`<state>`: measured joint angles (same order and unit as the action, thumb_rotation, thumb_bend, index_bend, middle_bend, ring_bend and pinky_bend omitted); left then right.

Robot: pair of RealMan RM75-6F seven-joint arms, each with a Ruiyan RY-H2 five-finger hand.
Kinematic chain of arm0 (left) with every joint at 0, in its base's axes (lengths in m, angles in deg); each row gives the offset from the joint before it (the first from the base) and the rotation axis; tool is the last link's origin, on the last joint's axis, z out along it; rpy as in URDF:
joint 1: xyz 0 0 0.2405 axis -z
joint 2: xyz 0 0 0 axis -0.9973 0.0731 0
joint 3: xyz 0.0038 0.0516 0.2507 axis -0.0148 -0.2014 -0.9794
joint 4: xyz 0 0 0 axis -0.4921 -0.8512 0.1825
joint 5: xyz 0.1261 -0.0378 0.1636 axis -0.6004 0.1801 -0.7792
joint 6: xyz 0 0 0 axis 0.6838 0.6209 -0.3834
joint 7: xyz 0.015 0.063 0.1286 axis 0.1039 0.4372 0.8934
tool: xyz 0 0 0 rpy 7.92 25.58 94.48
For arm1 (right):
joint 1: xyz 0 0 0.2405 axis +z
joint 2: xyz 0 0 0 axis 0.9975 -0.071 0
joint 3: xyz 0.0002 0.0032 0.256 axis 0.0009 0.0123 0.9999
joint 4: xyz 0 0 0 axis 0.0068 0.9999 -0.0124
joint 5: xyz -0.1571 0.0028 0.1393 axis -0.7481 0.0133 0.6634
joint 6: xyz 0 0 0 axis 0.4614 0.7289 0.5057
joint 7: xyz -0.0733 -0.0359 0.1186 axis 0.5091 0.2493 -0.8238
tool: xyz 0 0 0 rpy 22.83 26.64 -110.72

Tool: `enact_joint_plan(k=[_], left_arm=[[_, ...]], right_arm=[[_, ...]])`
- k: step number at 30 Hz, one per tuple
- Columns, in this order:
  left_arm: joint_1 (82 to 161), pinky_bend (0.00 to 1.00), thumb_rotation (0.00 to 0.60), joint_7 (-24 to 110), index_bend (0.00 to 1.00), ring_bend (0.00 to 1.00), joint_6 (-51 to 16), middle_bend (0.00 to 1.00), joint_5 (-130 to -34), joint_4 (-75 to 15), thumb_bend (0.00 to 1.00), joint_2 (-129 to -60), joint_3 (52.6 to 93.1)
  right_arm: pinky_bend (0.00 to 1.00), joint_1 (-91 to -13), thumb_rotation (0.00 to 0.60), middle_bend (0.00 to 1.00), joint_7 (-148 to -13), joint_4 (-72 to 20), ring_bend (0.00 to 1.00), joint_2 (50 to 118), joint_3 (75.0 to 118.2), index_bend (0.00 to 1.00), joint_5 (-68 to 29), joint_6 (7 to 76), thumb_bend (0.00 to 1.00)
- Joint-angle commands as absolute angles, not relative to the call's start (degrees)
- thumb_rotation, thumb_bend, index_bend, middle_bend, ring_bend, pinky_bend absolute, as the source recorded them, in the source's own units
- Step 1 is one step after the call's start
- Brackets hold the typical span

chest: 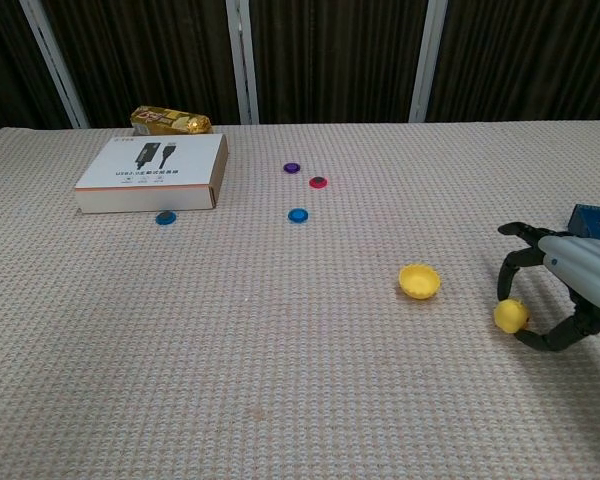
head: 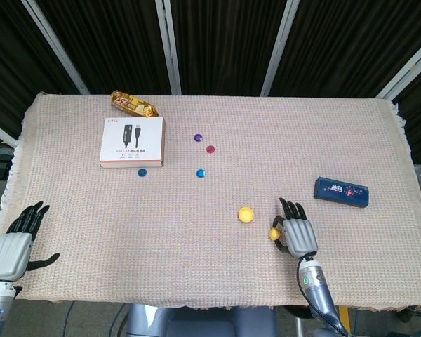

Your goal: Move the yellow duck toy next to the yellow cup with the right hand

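Right hand [chest: 570,295] pinches the yellow duck toy [chest: 510,316], just right of the yellow cup [chest: 419,281]; left hand [head: 14,242] lies released.

Grey hand [head: 299,236], black fingers [head: 290,208]

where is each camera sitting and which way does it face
Head view: high above the near edge, looking steeply down on the whole table; shows the left hand and the right hand with its forearm.
Chest view: low at the near edge, looking across the table toward the dark curtains; only the right hand shows.
Shared: the yellow duck pinched by the right hand, the yellow cup, the white box.
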<state>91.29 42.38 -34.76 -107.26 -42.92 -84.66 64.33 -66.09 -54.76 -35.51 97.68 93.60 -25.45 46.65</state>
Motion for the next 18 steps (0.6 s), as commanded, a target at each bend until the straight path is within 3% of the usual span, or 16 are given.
enact_joint_plan(k=[1, 18], left_arm=[[91.2, 0.17, 0.6, 42.4, 0.0, 0.0, -35.3, 0.0, -107.2, -42.9, 0.0, -84.8, 64.6], [90.8, 0.17, 0.6, 42.2, 0.0, 0.0, -36.3, 0.0, -107.4, -42.1, 0.0, -84.9, 64.9]], right_arm=[[0.0, -65.5, 0.6, 0.0, -54.0, -36.5, 0.0, 97.6, 94.3, 0.49, -25.5, 46.9, 0.25], [0.0, -59.3, 0.6, 0.0, -46.7, -38.0, 0.0, 100.6, 99.2, 0.49, -22.3, 44.6, 0.25]])
